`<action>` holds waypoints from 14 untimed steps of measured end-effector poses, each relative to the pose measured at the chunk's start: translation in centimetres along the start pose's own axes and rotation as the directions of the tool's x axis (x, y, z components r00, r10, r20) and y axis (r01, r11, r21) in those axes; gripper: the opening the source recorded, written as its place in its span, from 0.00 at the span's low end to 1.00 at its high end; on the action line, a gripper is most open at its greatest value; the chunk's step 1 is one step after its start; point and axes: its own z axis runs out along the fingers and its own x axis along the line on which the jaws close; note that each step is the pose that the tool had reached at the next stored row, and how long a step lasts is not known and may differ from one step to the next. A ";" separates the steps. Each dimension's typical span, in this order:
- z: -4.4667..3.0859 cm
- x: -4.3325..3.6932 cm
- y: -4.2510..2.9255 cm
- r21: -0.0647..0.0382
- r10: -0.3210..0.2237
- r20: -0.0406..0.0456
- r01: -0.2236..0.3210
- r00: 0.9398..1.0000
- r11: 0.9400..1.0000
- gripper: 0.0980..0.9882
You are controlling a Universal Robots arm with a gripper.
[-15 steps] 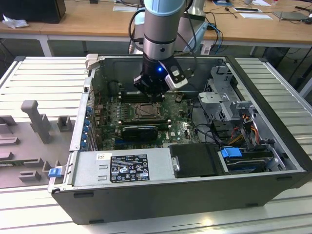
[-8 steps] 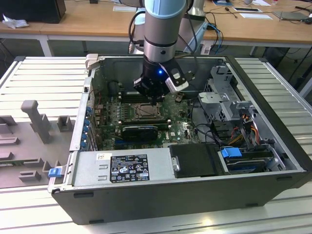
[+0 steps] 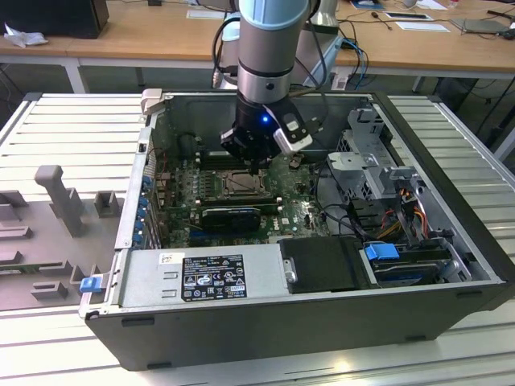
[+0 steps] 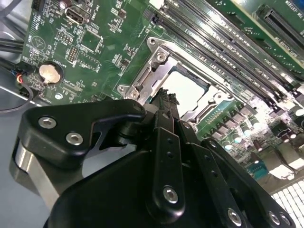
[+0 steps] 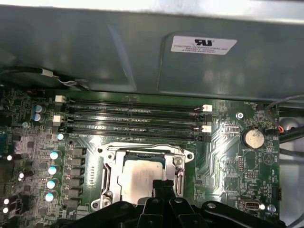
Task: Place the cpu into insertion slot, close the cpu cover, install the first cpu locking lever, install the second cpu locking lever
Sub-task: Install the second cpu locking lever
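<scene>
Evidently your jaws were pressed together, empty, their tips just over one edge of the cpu (image 5: 142,175) seated in the insertion slot (image 5: 105,178). Descending off-centre risked tilting the chip against the pins beneath the cpu cover (image 5: 142,148).

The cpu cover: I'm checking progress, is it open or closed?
Closed: the cpu cover lies flat around the cpu, whose pale face shows through its window.

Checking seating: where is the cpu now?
In both wrist views the cpu lies in the insertion slot, beside the memory slots, the gripper just over it.
</scene>
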 end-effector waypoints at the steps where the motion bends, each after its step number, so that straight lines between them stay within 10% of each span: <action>1: -0.06 0.00 -0.02 0.000 0.000 0.000 0.000 1.000 1.000 0.01; 14: -0.51 0.17 -2.22 0.000 0.000 0.000 0.000 1.000 1.000 0.01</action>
